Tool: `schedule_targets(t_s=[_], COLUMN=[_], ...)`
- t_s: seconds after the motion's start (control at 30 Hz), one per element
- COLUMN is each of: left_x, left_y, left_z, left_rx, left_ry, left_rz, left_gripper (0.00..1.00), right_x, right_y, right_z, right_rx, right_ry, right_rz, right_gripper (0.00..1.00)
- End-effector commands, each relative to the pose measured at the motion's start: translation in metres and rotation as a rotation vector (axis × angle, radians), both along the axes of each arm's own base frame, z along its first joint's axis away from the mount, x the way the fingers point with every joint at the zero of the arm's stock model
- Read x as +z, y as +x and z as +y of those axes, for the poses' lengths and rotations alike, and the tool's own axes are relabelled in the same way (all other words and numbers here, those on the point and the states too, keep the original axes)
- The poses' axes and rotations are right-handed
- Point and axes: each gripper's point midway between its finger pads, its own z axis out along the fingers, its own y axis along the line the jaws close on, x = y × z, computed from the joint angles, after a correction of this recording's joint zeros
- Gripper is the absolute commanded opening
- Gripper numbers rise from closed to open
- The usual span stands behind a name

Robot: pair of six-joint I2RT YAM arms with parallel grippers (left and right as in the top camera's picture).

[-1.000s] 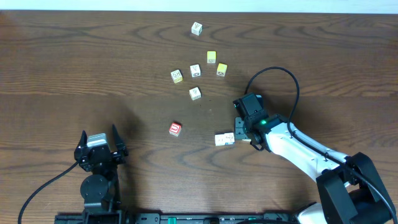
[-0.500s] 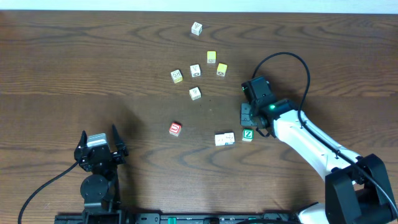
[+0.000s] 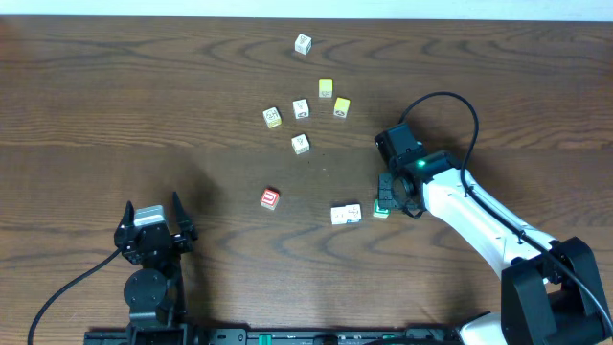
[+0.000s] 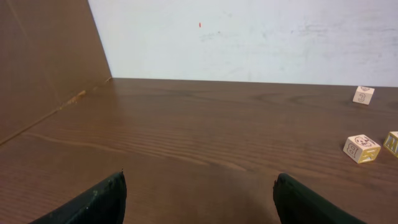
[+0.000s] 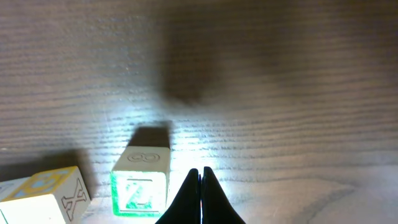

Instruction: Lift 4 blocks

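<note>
The green block with a white Z point(image 5: 141, 186) sits on the table just left of my right gripper point(image 5: 200, 175), which is shut with nothing between its fingers. From overhead that gripper point(image 3: 387, 195) partly covers the green block point(image 3: 380, 211). A white block point(image 3: 346, 214) lies just left of it, its X face point(image 5: 43, 199) at the frame edge. The red block point(image 3: 270, 198) stands farther left and another white block point(image 3: 301, 144) behind it. My left gripper point(image 3: 151, 228) rests open at the front left, far from all blocks point(image 4: 199, 180).
Farther back lie two yellow cubes point(image 3: 326, 88) point(image 3: 341, 106), a pale yellow one point(image 3: 272, 117), and white ones point(image 3: 301, 108) point(image 3: 303, 43). The left wrist view shows cubes at its right edge point(image 4: 362, 149) and a white wall behind.
The right gripper left the green block on the table, drew back, shut its jaws, and has now come forward again beside the block. The left arm has not moved.
</note>
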Motion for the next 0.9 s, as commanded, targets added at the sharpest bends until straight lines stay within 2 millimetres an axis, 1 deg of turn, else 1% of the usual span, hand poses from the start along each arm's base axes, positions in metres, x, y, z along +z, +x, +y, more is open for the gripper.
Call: schedule_targets(t_s=[0.0, 0.17, 0.33, 0.43, 0.87], left_x=[-0.018, -0.018, -0.018, -0.018, -0.018], left_y=[-0.001, -0.001, -0.001, -0.001, -0.001], left_z=[0.002, 0.002, 0.002, 0.002, 0.002], left_rx=[0.008, 0.008, 0.008, 0.008, 0.008], left_ry=[0.012, 0.012, 0.012, 0.012, 0.012], left_rz=[0.056, 0.056, 0.056, 0.056, 0.056], left_gripper=[0.76, 0.76, 0.76, 0.76, 0.76], right_x=[0.000, -0.005, -0.015, -0.021, -0.023], right_y=[-0.003, -0.008, -0.005, -0.008, -0.011], right_z=[0.005, 0.011, 0.011, 0.009, 0.010], right_rx=[-0.014, -0.008, -0.007, -0.009, -0.006], right_ry=[0.024, 0.029, 0.036, 0.035, 0.041], right_rz=[0.013, 0.016, -0.019, -0.018, -0.007], right_gripper=[0.01, 0.01, 0.01, 0.01, 0.01])
